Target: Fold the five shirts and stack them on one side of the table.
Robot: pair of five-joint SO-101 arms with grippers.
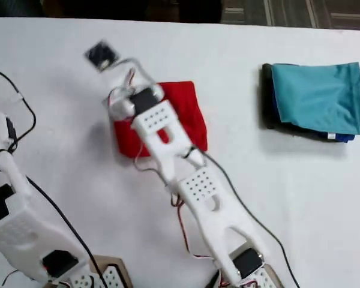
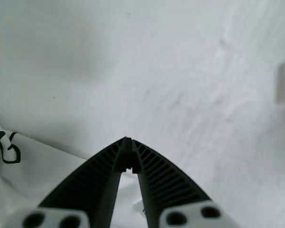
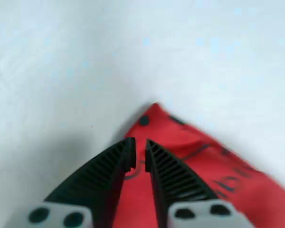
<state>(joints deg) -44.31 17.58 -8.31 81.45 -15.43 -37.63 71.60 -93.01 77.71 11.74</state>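
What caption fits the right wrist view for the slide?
Right gripper over a corner of the red shirt on the white table.

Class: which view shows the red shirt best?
The high view: the red shirt lies folded, its outline visible under the right arm. The right wrist view catches a corner; the left wrist view faces white table.

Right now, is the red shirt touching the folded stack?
Apart. The high view shows a wide strip of bare table between the red shirt and the folded stack.
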